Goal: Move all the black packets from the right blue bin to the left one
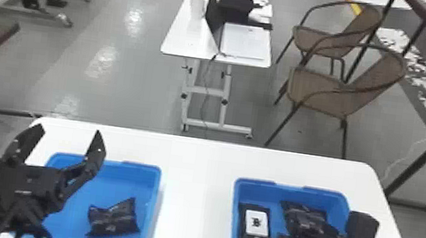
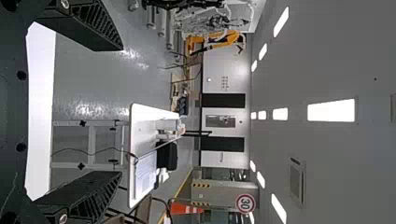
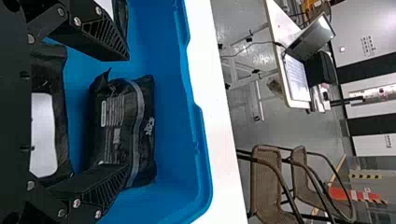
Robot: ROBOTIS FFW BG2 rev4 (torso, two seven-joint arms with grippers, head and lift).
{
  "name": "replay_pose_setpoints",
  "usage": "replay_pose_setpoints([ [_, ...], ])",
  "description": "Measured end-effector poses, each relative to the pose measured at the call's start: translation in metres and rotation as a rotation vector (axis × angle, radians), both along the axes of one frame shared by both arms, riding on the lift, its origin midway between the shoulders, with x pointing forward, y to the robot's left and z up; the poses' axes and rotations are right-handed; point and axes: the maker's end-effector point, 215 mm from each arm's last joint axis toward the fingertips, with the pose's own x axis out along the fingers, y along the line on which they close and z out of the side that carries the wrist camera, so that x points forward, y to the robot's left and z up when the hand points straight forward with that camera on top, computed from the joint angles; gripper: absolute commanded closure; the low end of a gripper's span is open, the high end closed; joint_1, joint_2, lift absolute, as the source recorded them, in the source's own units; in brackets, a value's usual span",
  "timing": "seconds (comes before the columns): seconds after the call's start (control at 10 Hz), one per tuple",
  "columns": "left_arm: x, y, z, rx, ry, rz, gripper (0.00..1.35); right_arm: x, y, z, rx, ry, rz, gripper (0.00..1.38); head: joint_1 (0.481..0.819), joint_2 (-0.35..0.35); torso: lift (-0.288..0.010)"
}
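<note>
Your right gripper [image 3: 127,112] is spread over the far packet [image 3: 144,107] in the right bin [image 1: 234,219], likely lining up a pinch, while your left gripper [image 1: 70,130], open and empty, sits by the left bin [image 1: 153,203] and its lone packet [image 1: 114,219], probably leaving drop room

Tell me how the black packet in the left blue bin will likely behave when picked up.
The black packet is probably floppy: its surface is creased and its corners look crumpled. Its sheen suggests it might be a little slippery. Lying on its side, with no round shape, it seems unlikely to roll.
</note>
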Motion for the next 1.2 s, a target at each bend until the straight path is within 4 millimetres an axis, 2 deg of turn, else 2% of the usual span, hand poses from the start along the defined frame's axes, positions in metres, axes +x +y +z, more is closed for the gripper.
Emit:
replay_pose_setpoints([
  [0.2, 0.0, 0.0, -0.003, -0.003, 0.009, -0.008, 0.07, 0.004, 0.003, -0.011, -0.01, 0.024, 0.002, 0.22, 0.695, 0.026, 0.0],
  [0.6, -0.002, 0.003, -0.009, -0.008, 0.03, -0.016, 0.07, 0.001, -0.024, -0.028, -0.057, 0.067, -0.063, 0.24, 0.695, -0.002, 0.0],
  [0.7, -0.002, 0.003, -0.011, -0.009, 0.034, -0.019, 0.07, 0.003, -0.026, -0.031, -0.046, 0.071, -0.07, 0.45, 0.695, -0.007, 0.0],
  [0.8, -0.002, 0.003, -0.013, -0.009, 0.04, -0.023, 0.07, 0.006, -0.025, -0.032, -0.025, 0.071, -0.069, 0.89, 0.695, -0.008, 0.0],
  [0.9, -0.002, 0.003, -0.015, -0.008, 0.045, -0.024, 0.07, 0.009, -0.022, -0.03, 0.003, 0.059, -0.06, 1.06, 0.695, -0.004, 0.0],
  [1.0, -0.002, 0.003, -0.017, -0.01, 0.051, -0.024, 0.07, 0.01, -0.019, -0.024, 0.033, 0.032, -0.066, 1.22, 0.695, -0.002, 0.0],
  [1.1, -0.003, 0.003, -0.018, -0.013, 0.052, -0.024, 0.07, 0.008, -0.013, -0.014, 0.065, 0.002, -0.077, 1.28, 0.695, 0.003, 0.0],
  [1.2, -0.003, 0.005, -0.018, -0.016, 0.052, -0.022, 0.07, 0.003, -0.005, -0.002, 0.096, -0.029, -0.085, 1.28, 0.695, 0.015, 0.0],
])
